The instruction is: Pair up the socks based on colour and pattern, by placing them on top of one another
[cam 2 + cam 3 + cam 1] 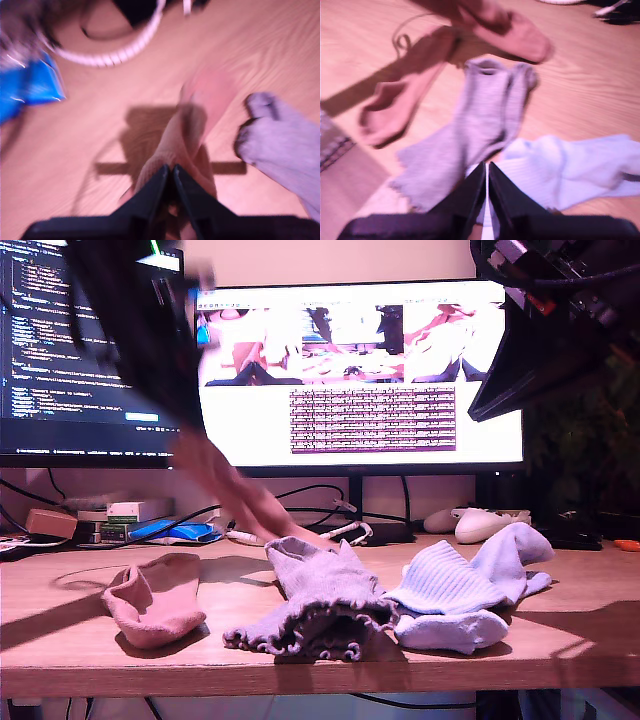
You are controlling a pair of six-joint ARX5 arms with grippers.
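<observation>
My first gripper [170, 171] is shut on a salmon-pink sock [186, 132], which hangs from it above the table. In the exterior view that sock [240, 495] trails down, blurred, from the dark arm at the exterior view's upper left. A second salmon-pink sock [150, 602] lies flat at the exterior view's left. Grey-lilac socks with ruffled cuffs [320, 605] lie in the middle, and pale blue ribbed socks [465, 585] overlap to their right. My second gripper [486, 166] hovers shut above the lilac socks [480, 120] and blue socks [570, 165], with nothing visible between its jaws.
Two monitors [360, 370] stand along the back of the table. A white coiled cable [115, 55], a blue packet [30, 87], small boxes [120, 518] and a white controller [485, 523] lie behind the socks. The second arm [545, 330] hangs at the exterior view's upper right.
</observation>
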